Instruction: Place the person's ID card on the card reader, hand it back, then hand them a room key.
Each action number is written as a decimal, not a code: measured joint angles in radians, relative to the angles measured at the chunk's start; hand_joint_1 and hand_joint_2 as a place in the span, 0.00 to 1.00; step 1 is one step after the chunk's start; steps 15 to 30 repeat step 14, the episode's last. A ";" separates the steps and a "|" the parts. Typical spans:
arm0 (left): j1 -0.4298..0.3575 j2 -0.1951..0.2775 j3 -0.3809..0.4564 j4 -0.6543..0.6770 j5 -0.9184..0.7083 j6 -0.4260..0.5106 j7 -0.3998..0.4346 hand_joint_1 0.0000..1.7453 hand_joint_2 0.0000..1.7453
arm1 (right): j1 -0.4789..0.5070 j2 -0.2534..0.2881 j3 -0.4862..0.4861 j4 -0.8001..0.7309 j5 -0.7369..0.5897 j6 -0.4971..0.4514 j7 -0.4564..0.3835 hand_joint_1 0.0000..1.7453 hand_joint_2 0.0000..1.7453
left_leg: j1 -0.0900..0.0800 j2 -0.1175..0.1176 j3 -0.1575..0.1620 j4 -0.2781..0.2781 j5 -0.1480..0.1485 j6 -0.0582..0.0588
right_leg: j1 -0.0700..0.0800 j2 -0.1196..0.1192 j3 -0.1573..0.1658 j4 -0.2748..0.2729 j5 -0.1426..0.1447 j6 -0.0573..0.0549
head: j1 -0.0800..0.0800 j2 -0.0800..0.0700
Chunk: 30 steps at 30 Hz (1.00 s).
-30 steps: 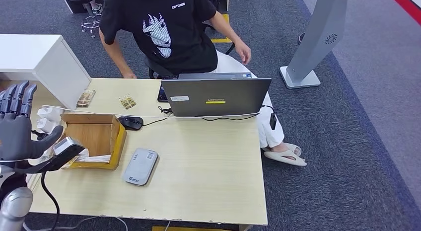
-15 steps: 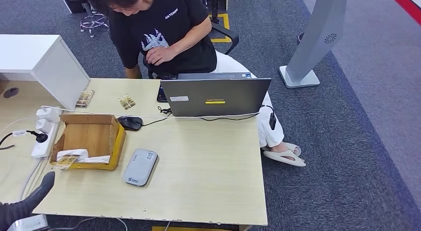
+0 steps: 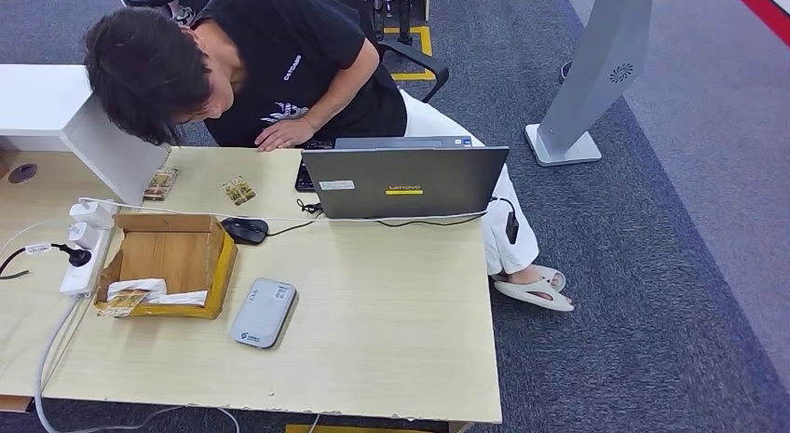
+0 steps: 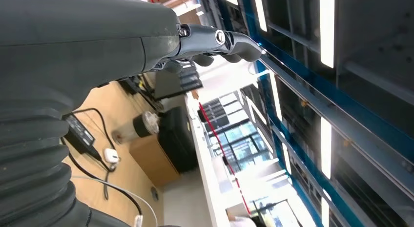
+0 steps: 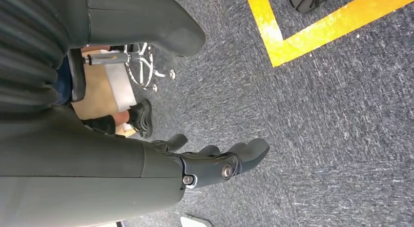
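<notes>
Person [image 3: 233, 70] now bowed over desk [image 3: 391, 312].

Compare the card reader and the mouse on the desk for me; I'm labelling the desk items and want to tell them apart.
The card reader is a flat, light grey rounded rectangle, while the mouse is a black domed oval. The card reader is clearly the larger. The card reader lies nearer the robot, beside the wooden box; the mouse sits just beyond that box, towards the laptop. Both rest flat on the desk, untouched.
</notes>
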 joint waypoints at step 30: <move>-0.154 -0.047 0.200 0.317 0.209 0.107 0.020 0.00 1.00 | -0.001 0.017 -0.021 -0.006 -0.007 -0.021 -0.019 0.00 1.00 | 0.000 -0.002 0.000 0.000 0.000 0.000 | 0.000 -0.002 0.002 0.000 0.000 0.000 | 0.000 0.000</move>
